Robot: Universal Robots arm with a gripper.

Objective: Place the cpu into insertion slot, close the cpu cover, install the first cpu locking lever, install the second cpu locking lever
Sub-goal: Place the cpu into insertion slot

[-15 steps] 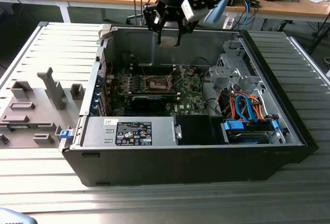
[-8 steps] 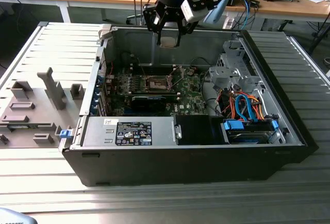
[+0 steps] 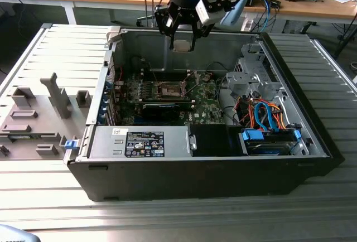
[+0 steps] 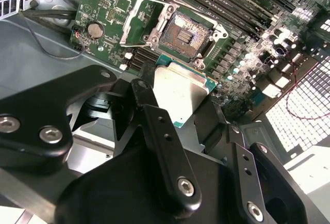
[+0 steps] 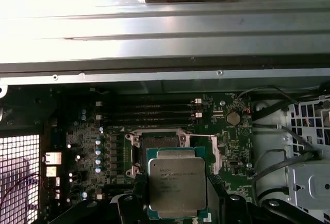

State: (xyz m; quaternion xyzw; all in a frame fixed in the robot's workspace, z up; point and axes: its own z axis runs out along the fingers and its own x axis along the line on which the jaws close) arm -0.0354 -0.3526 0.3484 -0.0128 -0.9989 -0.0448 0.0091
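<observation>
My gripper (image 3: 182, 42) hangs over the back of the open computer case (image 3: 212, 169), shut on the cpu (image 3: 182, 46). In both wrist views the cpu (image 4: 178, 92) (image 5: 178, 185) is a flat silver square on a green edge, held level between the black fingers (image 4: 154, 126). It hovers well above the green board, short of the insertion slot (image 4: 185, 30). The slot (image 3: 169, 90) lies bare, its dark pin field showing. The cpu cover (image 4: 140, 24) stands swung up and open beside the slot. In the first wrist view the cpu hides part of the slot (image 5: 157, 140).
A long black card (image 3: 162, 110) lies in front of the slot, with the power supply (image 3: 139, 141) nearer the front. Drive cage and blue and orange cables (image 3: 268, 119) fill the exterior view's right. Memory slots (image 5: 149, 113) run behind the socket. A grey fixture (image 3: 50, 102) stands outside the case.
</observation>
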